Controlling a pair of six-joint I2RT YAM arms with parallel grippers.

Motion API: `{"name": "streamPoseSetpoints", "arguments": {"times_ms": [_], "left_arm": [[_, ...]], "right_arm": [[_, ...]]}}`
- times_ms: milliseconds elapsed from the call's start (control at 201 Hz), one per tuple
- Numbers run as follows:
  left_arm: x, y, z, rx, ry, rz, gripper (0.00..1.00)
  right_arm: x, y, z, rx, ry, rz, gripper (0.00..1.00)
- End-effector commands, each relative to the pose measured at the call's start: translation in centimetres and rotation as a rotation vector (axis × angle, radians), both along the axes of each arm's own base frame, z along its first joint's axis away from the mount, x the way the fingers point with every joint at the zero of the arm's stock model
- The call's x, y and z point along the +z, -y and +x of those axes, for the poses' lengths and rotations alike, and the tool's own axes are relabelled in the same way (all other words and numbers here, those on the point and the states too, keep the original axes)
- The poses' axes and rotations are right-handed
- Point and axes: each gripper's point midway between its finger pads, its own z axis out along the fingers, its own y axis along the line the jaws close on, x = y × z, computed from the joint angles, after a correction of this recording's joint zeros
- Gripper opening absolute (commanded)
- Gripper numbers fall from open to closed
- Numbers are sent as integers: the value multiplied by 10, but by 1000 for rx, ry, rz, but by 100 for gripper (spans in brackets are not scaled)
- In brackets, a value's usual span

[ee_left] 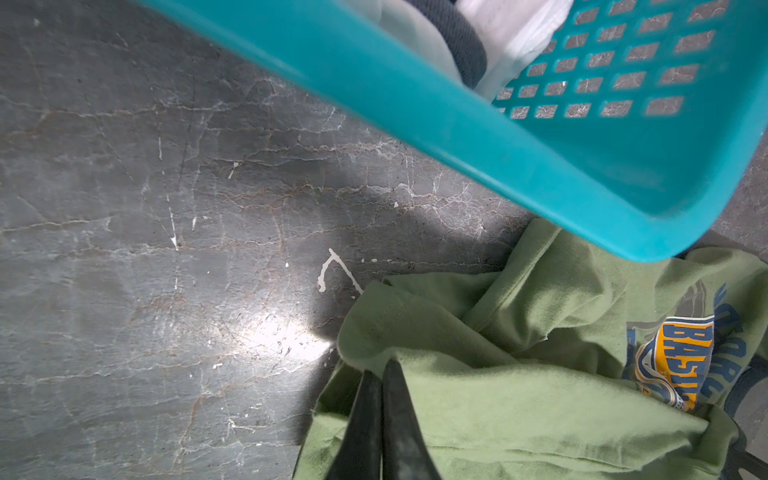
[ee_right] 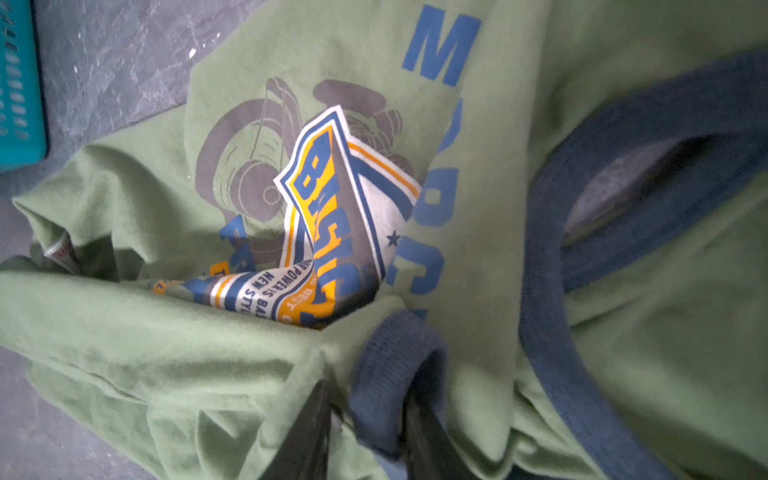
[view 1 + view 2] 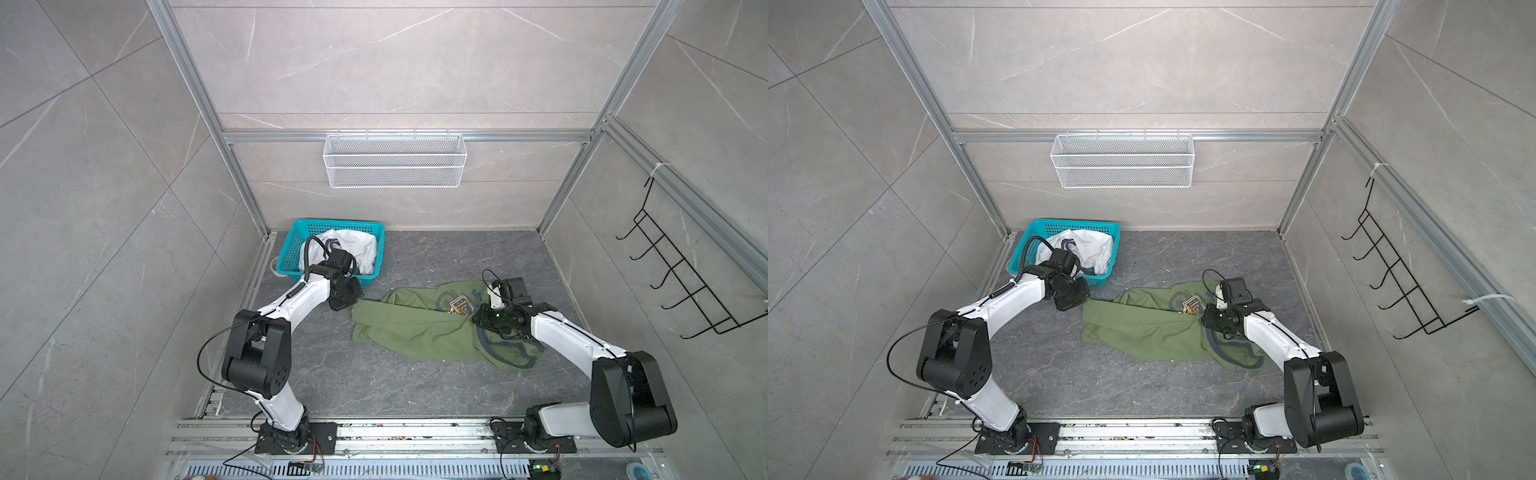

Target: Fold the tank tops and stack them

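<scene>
The olive green tank top [image 3: 415, 332] lies crumpled on the dark grey marbled worktop [image 3: 374, 386], toward 3 o'clock. The left tool [image 1: 380, 368] is pinched together on its hem. The right tool [image 2: 365, 399] clamps its dark-trimmed strap. The white tank top [image 3: 363, 249] sits in a teal plastic basket [image 3: 291, 249] at 10 o'clock.

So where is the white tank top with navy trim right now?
In both top views the white tank top sits crumpled inside the teal plastic basket at the far left of the table, apart from the olive green tank top.
</scene>
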Motion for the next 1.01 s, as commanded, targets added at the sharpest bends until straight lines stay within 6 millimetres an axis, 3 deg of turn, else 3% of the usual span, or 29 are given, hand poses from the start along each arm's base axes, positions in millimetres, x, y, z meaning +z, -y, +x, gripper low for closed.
{"name": "streamPoseSetpoints", "arguments": {"times_ms": [0, 194, 418, 742, 906, 1000], "left_arm": [[2, 1, 1, -20, 7, -10, 0], [8, -3, 0, -10, 24, 5, 0], [9, -7, 10, 10, 31, 27, 0], [3, 8, 48, -17, 54, 24, 0], [13, 14, 39, -79, 59, 30, 36], [33, 8, 22, -92, 110, 23, 46]], "right_arm": [[-2, -1, -4, 11, -1, -2, 17], [25, 7, -18, -2, 32, -25, 1], [67, 30, -39, -55, 102, -110, 0], [58, 37, -24, -71, 78, -172, 0], [56, 36, -19, -70, 74, -175, 0], [55, 38, -19, -69, 76, -186, 0]]}}
